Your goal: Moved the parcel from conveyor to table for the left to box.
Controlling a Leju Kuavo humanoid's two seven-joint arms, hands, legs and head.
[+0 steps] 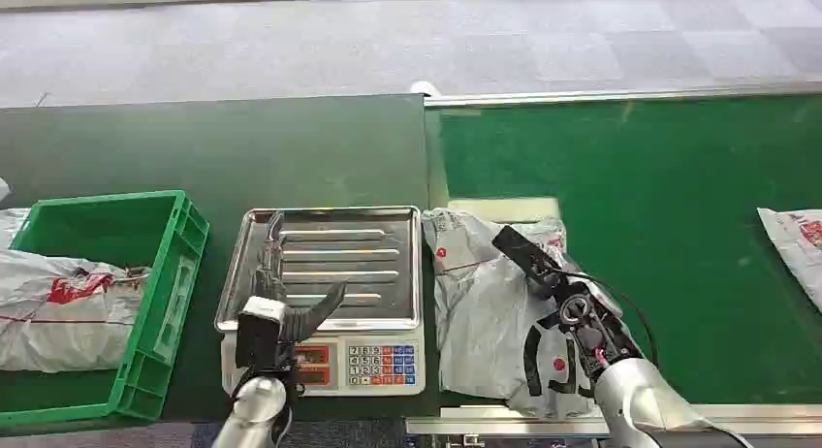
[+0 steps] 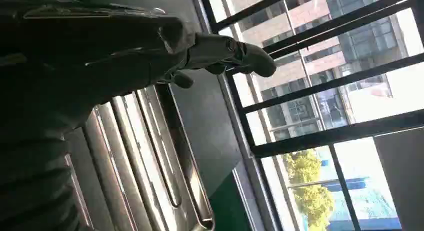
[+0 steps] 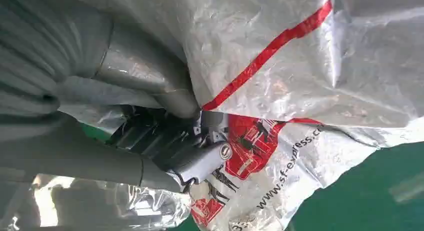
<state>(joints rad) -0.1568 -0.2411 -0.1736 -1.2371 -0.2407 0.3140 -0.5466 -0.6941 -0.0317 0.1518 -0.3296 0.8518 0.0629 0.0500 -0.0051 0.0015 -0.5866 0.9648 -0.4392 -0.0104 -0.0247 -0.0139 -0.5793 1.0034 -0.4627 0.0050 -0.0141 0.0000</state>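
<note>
Right hand [image 1: 567, 307] — on parcel [image 1: 480, 303]

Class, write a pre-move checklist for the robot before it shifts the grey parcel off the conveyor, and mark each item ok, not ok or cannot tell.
1. Right robot hand has hold of the crumpled grey plastic parcel with red print: ok, thumb and fingers clamp a fold in the right wrist view.
2. Parcel off the green conveyor belt: not ok, it lies at the belt's left end.
3. Steel tray of the weighing scale free of parcels: ok.
4. Left robot hand out of the path: not ok, it hovers over the tray.
5. Green plastic crate has room: cannot tell; one parcel already inside.
</note>
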